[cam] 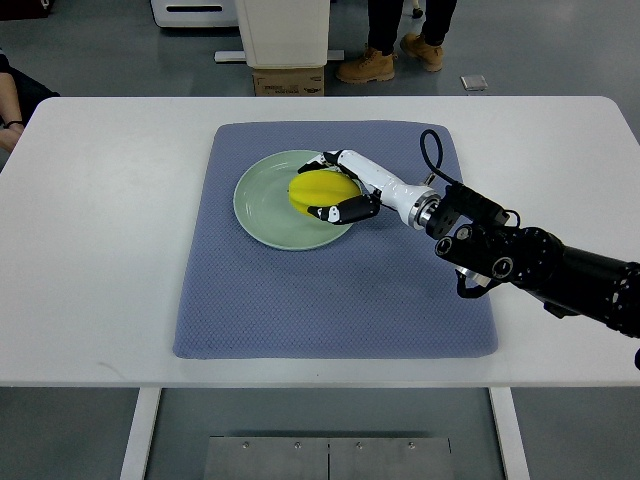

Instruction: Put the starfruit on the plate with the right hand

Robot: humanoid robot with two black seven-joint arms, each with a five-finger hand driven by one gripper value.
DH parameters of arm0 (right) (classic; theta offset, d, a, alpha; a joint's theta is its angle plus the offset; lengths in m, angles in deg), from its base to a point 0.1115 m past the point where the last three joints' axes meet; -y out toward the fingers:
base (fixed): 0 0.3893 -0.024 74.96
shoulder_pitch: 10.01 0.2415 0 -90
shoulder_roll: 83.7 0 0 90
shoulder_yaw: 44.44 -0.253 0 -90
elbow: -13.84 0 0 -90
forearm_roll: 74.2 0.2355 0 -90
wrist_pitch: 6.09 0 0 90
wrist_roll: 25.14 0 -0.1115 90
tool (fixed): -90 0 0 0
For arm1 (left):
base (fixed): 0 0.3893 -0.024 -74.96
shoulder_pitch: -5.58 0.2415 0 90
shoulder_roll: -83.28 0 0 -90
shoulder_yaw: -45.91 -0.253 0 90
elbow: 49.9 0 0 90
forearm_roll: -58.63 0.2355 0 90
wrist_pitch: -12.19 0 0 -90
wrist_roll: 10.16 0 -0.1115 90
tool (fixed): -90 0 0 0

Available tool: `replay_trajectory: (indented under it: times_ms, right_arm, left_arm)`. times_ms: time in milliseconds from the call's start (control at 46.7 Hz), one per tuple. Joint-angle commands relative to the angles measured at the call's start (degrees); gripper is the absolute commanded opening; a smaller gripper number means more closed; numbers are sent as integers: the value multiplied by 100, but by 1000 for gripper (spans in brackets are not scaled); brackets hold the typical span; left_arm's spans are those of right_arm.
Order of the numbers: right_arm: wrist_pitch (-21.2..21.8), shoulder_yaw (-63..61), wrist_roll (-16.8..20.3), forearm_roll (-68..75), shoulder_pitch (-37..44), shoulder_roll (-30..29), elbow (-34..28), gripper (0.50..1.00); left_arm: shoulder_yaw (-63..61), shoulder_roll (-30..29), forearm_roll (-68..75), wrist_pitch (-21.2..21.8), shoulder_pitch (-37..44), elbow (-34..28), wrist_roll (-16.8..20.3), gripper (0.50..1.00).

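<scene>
one hand in view: right hand | fingers curled around yellow starfruit | fruit over pale green plate, contact with plate unclear | fruit's right side hidden by palm | blue mat

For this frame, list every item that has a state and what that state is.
starfruit: over the plate, held in the right hand.
right hand: fingers closed around the starfruit.
plate: upright on the mat, nothing else on it.
mat: flat on the table.
left hand: not in view.
</scene>
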Motion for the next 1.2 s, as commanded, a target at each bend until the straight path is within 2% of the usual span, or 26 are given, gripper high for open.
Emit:
replay_trajectory:
  times_ms: [0, 129, 214, 364, 450, 943, 1179]
  right_arm:
    - [1, 0, 4, -8, -38, 0, 67, 617]
    - [10, 0, 21, 1, -91, 0, 76, 681]
    - [10, -9, 22, 1, -91, 0, 67, 807]
    - [10, -18, 57, 10, -73, 0, 41, 933]
    - [10, -27, 57, 10, -56, 0, 23, 970]
    - [168, -246, 48, 63, 217, 0, -12, 991]
    - [431, -703, 57, 387, 147, 623, -21, 1000]
  left_arm:
    - [0, 0, 0, 8, 3, -1, -2, 1000]
    - [0, 0, 0, 0, 3, -1, -2, 1000]
    - [0, 0, 0, 0, 3, -1, -2, 1000]
    - [0, 0, 0, 0, 3, -1, -2, 1000]
    - [0, 0, 0, 0, 3, 8, -2, 1000]
    - [0, 0, 0, 0, 3, -1, 7, 1000]
    - [0, 0, 0, 0, 3, -1, -2, 1000]
